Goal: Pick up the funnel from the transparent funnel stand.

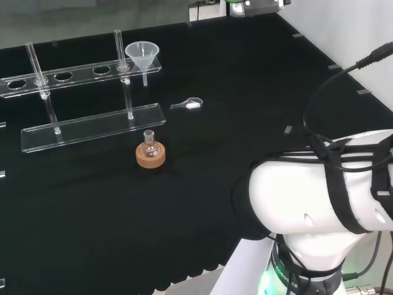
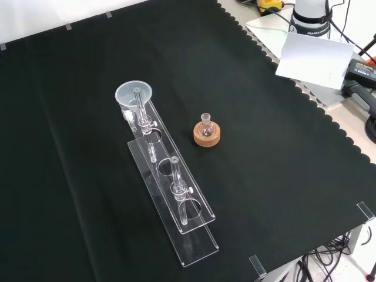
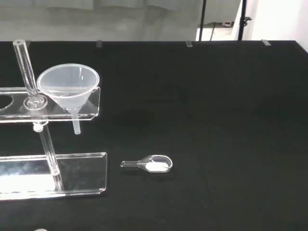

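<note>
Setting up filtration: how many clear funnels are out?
1. A clear cone-shaped plastic funnel sits in the end hole of the transparent acrylic stand, left of centre in the head view. Other clear ware could escape notice.
</note>
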Robot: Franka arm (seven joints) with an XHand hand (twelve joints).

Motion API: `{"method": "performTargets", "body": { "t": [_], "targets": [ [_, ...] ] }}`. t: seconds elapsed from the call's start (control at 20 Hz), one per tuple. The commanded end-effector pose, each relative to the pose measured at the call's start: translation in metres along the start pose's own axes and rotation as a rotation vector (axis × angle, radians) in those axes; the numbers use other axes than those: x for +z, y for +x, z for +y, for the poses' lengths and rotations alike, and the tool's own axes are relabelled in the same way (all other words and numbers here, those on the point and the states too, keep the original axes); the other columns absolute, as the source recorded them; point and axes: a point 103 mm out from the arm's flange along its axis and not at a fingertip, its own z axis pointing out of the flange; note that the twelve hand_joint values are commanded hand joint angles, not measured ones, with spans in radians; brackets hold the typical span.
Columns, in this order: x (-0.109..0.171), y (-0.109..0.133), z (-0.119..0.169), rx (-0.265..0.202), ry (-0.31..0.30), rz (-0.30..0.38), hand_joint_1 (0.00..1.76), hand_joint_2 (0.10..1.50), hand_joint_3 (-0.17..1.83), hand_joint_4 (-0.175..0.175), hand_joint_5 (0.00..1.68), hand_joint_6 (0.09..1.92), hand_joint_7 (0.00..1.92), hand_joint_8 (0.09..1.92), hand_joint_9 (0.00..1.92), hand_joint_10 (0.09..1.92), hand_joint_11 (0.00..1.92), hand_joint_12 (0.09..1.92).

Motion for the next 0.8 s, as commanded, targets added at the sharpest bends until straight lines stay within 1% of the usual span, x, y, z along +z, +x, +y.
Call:
{"method": "performTargets", "body": {
  "t": [0.05, 0.15, 0.35, 0.6, 0.8],
  "targets": [
    [0.019, -0.014, 0.031, 0.024, 0.019, 0.013, 0.0, 1.2, 0.39, 0.028, 0.16, 0.09, 0.0, 0.24, 0.13, 0.63, 0.12, 1.35],
    [0.028, -0.007, 0.046, 0.02, 0.035, 0.012, 0.0, 1.2, 0.39, 0.028, 0.16, 0.09, 0.0, 0.24, 0.14, 0.63, 0.12, 1.35],
    [0.044, 0.012, 0.082, -0.013, 0.063, 0.019, 0.0, 1.21, 0.38, 0.027, 0.17, 0.09, 0.0, 0.26, 0.14, 0.63, 0.13, 1.35],
    [0.063, 0.036, 0.132, -0.069, 0.11, 0.019, 0.0, 1.21, 0.37, 0.026, 0.18, 0.09, 0.01, 0.27, 0.14, 0.63, 0.13, 1.35],
    [0.079, 0.056, 0.156, -0.117, 0.157, 0.012, 0.0, 1.21, 0.37, 0.024, 0.18, 0.09, 0.01, 0.28, 0.14, 0.63, 0.13, 1.36]
  ]
}}
